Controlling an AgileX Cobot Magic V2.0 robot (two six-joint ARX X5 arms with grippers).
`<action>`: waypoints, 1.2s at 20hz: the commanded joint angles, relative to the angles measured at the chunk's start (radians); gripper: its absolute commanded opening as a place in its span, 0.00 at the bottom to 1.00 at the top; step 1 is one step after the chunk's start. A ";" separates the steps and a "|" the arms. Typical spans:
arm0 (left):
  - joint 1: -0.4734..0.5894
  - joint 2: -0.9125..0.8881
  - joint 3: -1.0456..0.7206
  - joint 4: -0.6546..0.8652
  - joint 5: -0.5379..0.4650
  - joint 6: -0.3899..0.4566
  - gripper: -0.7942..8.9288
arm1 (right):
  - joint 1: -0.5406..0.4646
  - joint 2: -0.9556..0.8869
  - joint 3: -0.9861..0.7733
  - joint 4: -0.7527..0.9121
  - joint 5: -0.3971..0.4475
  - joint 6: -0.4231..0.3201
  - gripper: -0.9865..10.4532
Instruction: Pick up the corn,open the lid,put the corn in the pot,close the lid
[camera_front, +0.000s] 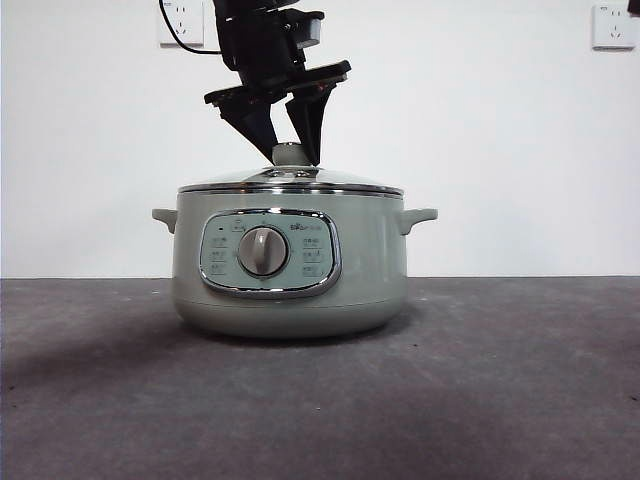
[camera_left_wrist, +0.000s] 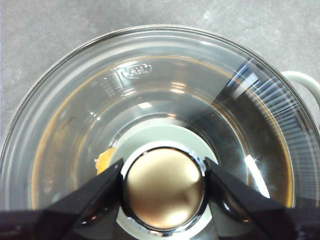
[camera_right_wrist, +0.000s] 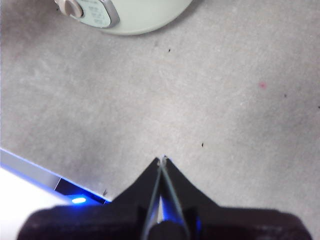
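The sage-green pot (camera_front: 370, 250) stands mid-table with the glass lid (camera_front: 330, 182) resting flat on it. My left gripper (camera_front: 291, 152) comes down from above, its jaws closed against both sides of the lid's green knob (camera_left_wrist: 164, 187). Through the glass (camera_left_wrist: 200, 90) a small yellow piece of the corn (camera_left_wrist: 104, 161) shows inside the pot; the rest of it is hidden. My right gripper (camera_right_wrist: 162, 160) is shut and empty, hovering over bare table in front of the pot (camera_right_wrist: 145, 17).
The grey table (camera_front: 500, 380) runs flat around the pot. Two wall sockets (camera_front: 181, 22) (camera_front: 612, 26) are on the white wall behind. The right wrist view shows a silver edge (camera_right_wrist: 30, 167) with a blue light.
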 joint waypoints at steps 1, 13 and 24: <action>0.002 0.028 0.003 -0.014 0.044 0.014 0.07 | 0.000 -0.008 -0.011 -0.007 0.000 0.013 0.07; 0.047 0.031 0.003 -0.052 0.094 0.018 0.45 | 0.000 -0.009 -0.010 -0.010 0.000 0.020 0.07; 0.044 -0.078 0.015 -0.019 0.094 -0.016 0.57 | 0.000 -0.009 -0.010 -0.004 0.001 0.021 0.07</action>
